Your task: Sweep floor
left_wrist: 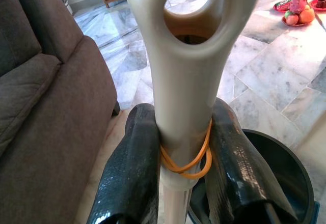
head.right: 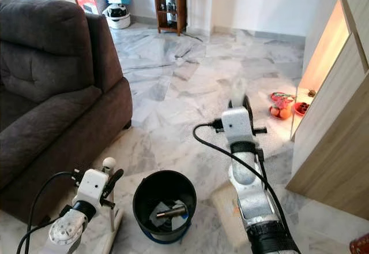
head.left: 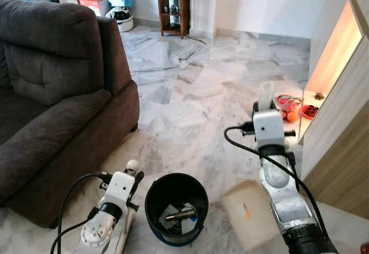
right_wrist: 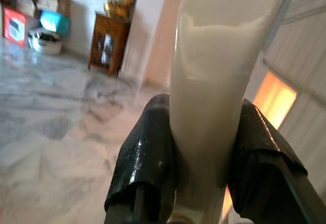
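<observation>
A dark grey sofa (head.left: 52, 92) fills the robot's left side of a pale marble floor (head.left: 196, 92), with light wooden panelling (head.left: 340, 138) along the right. Between the two arms, a black bucket (head.left: 176, 208) stands on the floor, holding scraps of paper and a small cylinder. The left gripper (left_wrist: 183, 158) is clamped on a cream handle (left_wrist: 188, 81) with a hanging hole at its end and an orange rubber band (left_wrist: 186, 160) wound around it between the fingers; this handle stands just left of the bucket. The right gripper (right_wrist: 201, 152) is closed around a second white handle (right_wrist: 214, 71), held out ahead, right of the bucket, above a blurred pale dustpan-like shape (head.left: 248, 213). Red plates of fruit (head.left: 291, 109) sit by the panelling.
</observation>
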`<state>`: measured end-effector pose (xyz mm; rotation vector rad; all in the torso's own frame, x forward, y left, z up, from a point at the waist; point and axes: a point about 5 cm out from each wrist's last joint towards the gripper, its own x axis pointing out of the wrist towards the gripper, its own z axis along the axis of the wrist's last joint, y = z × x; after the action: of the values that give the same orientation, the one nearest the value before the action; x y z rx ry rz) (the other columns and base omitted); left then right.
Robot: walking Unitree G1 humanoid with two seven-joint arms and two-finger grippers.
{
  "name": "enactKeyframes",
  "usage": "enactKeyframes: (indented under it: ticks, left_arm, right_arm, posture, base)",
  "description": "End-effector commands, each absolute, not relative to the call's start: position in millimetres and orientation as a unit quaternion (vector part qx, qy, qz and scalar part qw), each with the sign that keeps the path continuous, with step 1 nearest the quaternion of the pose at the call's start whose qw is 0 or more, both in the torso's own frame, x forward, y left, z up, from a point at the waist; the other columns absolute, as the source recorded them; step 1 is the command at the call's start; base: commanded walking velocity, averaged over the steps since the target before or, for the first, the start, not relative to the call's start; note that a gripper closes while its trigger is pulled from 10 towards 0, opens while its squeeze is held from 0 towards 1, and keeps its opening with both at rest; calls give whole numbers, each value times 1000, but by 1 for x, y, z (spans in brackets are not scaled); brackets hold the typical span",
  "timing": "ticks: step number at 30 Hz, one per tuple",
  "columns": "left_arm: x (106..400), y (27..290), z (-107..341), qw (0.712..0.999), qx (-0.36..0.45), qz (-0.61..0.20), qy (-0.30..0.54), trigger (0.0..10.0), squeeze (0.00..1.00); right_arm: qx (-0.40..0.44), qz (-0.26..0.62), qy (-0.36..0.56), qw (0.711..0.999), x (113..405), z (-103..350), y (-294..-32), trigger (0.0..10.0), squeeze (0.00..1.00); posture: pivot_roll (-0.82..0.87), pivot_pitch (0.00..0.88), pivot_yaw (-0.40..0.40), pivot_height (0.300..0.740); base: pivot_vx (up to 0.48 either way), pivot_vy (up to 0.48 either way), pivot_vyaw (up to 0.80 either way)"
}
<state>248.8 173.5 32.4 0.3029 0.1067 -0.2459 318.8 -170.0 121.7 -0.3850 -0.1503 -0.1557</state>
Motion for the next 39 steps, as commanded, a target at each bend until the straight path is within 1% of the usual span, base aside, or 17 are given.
enactKeyframes:
  ticks: [1, 5, 12, 36, 39]
  left_arm:
    - [250, 174, 39, 980, 155, -122, 36, 10000, 0]
    - [250, 173, 41, 981, 151, -119, 33, 10000, 0]
    - [250, 171, 43, 983, 143, -115, 28, 10000, 0]
    - [251, 166, 43, 984, 135, -116, 22, 10000, 0]
    - [252, 165, 44, 984, 134, -118, 21, 10000, 0]
  right_arm:
    - [-176, -79, -85, 977, 321, 122, -170, 10000, 0]
    - [-161, -89, -72, 980, 320, 113, -171, 10000, 0]
    - [-161, -87, -71, 980, 322, 105, -173, 10000, 0]
    - [-155, -85, -72, 982, 325, 99, -175, 10000, 0]
    - [-154, -85, -70, 982, 325, 97, -175, 10000, 0]
  posture:
    - [147, 0, 39, 740]
    - [148, 0, 39, 740]
    - [146, 0, 31, 740]
    - [126, 0, 21, 740]
    - [125, 0, 20, 740]
  base:
    - [0, 0, 0]
    - [0, 0, 0]
    - [0, 0, 0]
    - [0, 0, 0]
    - [-251, 0, 0]
